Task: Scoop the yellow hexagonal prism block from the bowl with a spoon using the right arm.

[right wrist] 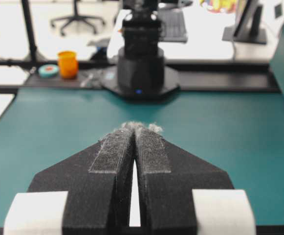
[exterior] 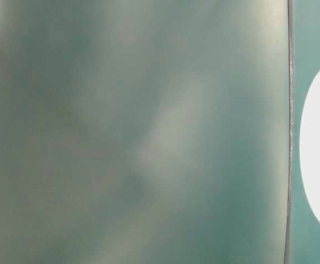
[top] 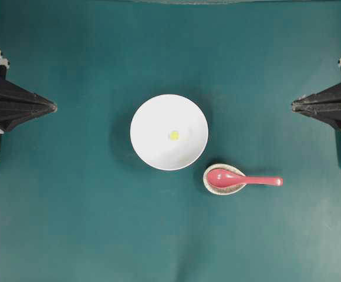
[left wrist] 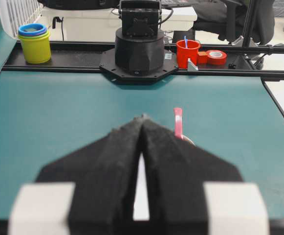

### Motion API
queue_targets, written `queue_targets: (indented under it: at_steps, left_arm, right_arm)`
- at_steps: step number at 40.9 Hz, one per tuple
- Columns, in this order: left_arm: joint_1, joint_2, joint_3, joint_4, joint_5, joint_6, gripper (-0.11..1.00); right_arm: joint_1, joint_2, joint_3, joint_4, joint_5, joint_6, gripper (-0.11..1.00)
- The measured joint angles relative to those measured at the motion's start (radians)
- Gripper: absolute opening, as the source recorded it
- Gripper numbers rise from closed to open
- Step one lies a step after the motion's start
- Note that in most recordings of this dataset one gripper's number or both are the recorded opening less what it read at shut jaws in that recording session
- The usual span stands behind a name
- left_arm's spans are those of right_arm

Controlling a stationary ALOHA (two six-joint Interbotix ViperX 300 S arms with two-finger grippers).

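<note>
The right gripper (top: 293, 106) sat closed and empty; it would need to open, then pinch the spoon (top: 245, 179) handle squarely.

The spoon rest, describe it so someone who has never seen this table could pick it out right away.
Start at the big white bowl in the middle of the green table. Just off its lower-right edge in the overhead view sits the spoon rest, a small speckled cream dish. Unlike the bowl, it is tiny and egg-shaped and cradles the head of the pink-red spoon.

No readable text or labels appear anywhere.
</note>
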Motion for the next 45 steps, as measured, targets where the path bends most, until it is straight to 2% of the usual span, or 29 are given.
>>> queue_targets:
  at_steps: [8, 33, 36, 43, 45]
  left_arm:
    - [0.003, 0.0, -0.008, 0.005, 0.052, -0.005, 0.0]
    - [0.003, -0.002, -0.008, 0.006, 0.058, -0.003, 0.0]
    - [0.003, -0.002, -0.008, 0.006, 0.058, 0.0, 0.0]
    - [0.003, -0.002, -0.008, 0.006, 0.058, 0.008, 0.0]
    - [0.003, 0.0, -0.008, 0.006, 0.058, 0.011, 0.0]
  right_arm:
    - [-0.031, 0.012, 0.002, 0.002, 0.066, 0.0, -0.01]
    - [-0.035, 0.012, 0.002, 0.021, 0.038, 0.003, 0.0]
    - [-0.035, 0.012, 0.0, 0.025, 0.038, 0.005, 0.07]
    - [-0.035, 0.017, 0.002, 0.035, 0.038, 0.015, 0.41]
    - [-0.035, 0.021, 0.002, 0.037, 0.037, 0.021, 0.47]
